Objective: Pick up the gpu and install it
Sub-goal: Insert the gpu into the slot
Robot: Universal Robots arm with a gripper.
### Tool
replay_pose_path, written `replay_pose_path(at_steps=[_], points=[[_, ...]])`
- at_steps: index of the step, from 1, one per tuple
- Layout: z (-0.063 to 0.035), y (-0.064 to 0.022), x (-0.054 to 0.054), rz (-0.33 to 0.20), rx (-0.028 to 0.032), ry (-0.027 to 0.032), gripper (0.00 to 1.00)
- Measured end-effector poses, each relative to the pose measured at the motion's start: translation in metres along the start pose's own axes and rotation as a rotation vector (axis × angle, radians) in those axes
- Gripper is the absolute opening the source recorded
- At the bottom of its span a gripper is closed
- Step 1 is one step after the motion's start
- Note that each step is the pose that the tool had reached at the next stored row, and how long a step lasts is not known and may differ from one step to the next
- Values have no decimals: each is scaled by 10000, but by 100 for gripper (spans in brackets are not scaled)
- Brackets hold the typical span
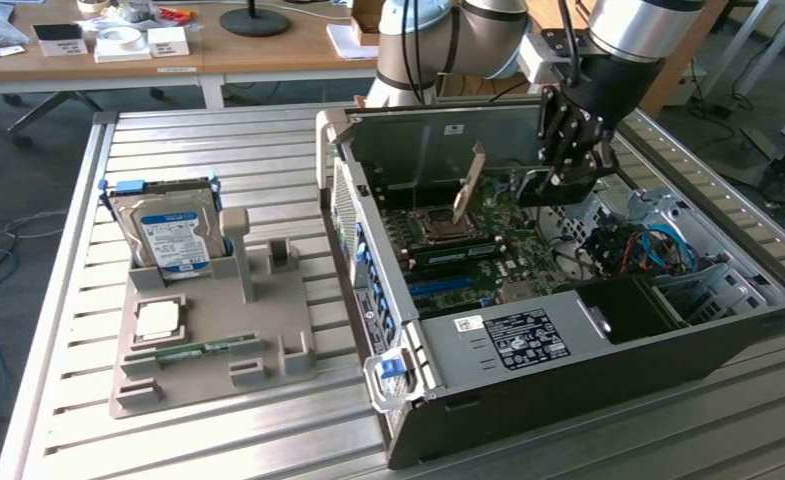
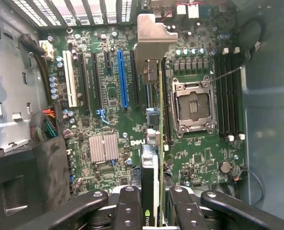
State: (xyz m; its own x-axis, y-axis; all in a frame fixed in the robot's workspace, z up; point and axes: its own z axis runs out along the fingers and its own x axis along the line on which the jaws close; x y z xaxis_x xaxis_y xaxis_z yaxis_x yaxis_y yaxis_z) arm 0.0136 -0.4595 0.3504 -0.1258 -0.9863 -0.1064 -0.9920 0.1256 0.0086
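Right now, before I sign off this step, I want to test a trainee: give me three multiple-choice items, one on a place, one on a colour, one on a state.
1. Where is the gpu? A) on the grey fixture beside the case B) in the end effector, over the motherboard C) on the wooden desk
2. Besides black and white slots, the one other long slot is: A) red B) blue C) yellow
3. The processor socket is: A) empty B) filled with a chip C) covered by a cooler
Answers: 1 B, it is clamped edge-on above the board. 2 B, its plastic is bright blue. 3 A, bare contacts show inside its frame.
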Motion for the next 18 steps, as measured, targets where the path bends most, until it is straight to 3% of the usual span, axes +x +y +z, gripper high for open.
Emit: replay_pose_path(at_steps=[18], points=[[30, 18, 6, 1, 1, -2, 27]])
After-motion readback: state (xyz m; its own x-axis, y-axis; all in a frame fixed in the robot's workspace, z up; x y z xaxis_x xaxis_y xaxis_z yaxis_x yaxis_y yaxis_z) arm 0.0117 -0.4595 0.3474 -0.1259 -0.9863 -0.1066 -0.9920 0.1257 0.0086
